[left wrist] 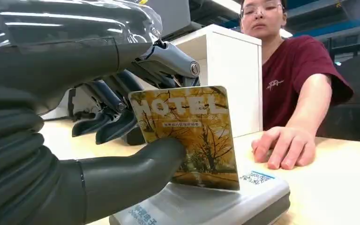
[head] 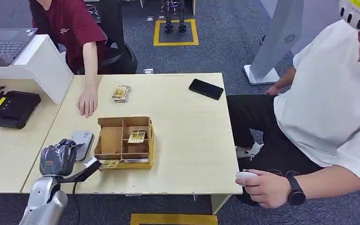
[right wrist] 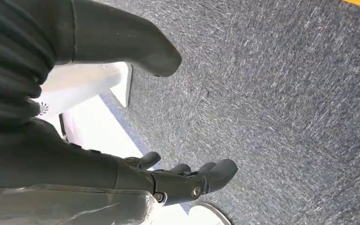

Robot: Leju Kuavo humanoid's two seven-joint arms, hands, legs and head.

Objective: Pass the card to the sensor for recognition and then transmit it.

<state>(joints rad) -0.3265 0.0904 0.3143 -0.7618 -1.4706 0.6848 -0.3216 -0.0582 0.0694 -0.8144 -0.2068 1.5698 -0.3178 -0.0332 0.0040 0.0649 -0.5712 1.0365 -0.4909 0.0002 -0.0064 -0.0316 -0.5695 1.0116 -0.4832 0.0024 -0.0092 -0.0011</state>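
My left hand [head: 58,157] hovers at the table's front left, right over the grey card sensor [head: 82,143]. In the left wrist view that hand [left wrist: 98,140] pinches a yellow hotel card [left wrist: 190,136] between thumb and fingers, the card standing upright with its lower edge just above the sensor's top [left wrist: 215,201]. A QR label [left wrist: 255,178] shows on the sensor. My right hand [right wrist: 178,180] hangs over the blue carpet, fingers apart and holding nothing.
A cardboard divided box [head: 123,143] with cards stands right of the sensor. A person's hand [head: 87,101] rests on the table behind it, near a card stack [head: 121,93]. A black phone [head: 206,88] lies far right. Another person [head: 328,108] sits at the right.
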